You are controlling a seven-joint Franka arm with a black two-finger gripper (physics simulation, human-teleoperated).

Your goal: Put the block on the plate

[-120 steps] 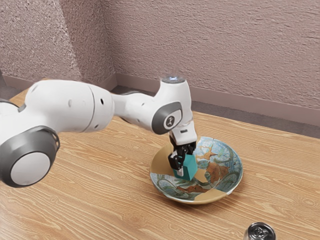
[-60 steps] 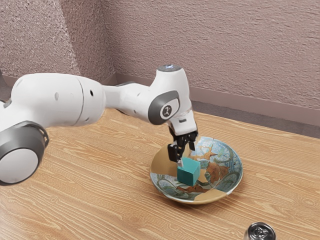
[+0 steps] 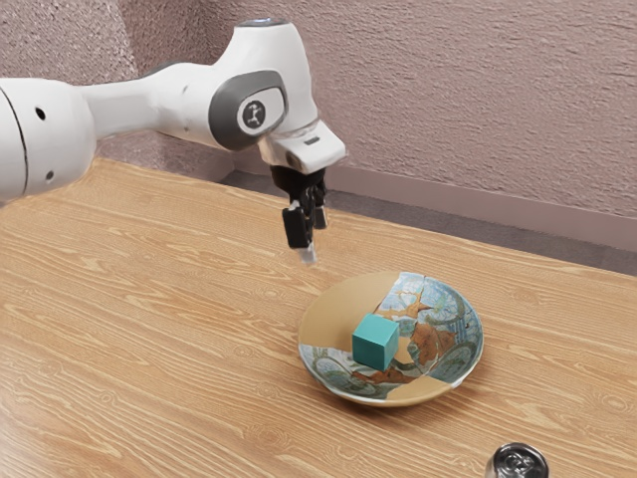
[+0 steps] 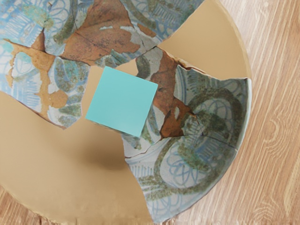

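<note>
The gripper [image 3: 313, 237] hangs above the table, up and to the exterior view's left of the plate, open with nothing between its fingers. On the plate's [image 3: 336, 307] inner surface, near the middle, rests the teal block [image 3: 375, 342], apart from the gripper. The wrist view looks down on the block's flat top [image 4: 122, 101], with the patterned and tan plate [image 4: 33, 154] all around it.
A silver-topped can [image 3: 519, 463] stands at the exterior view's lower edge, beyond the plate toward the right. Wooden table [image 3: 179, 329] surrounds the plate, and a textured wall rises behind.
My gripper has let go of the block and risen away from it, toward the exterior view's upper left. The block now sits by itself on the plate, which has not moved.
</note>
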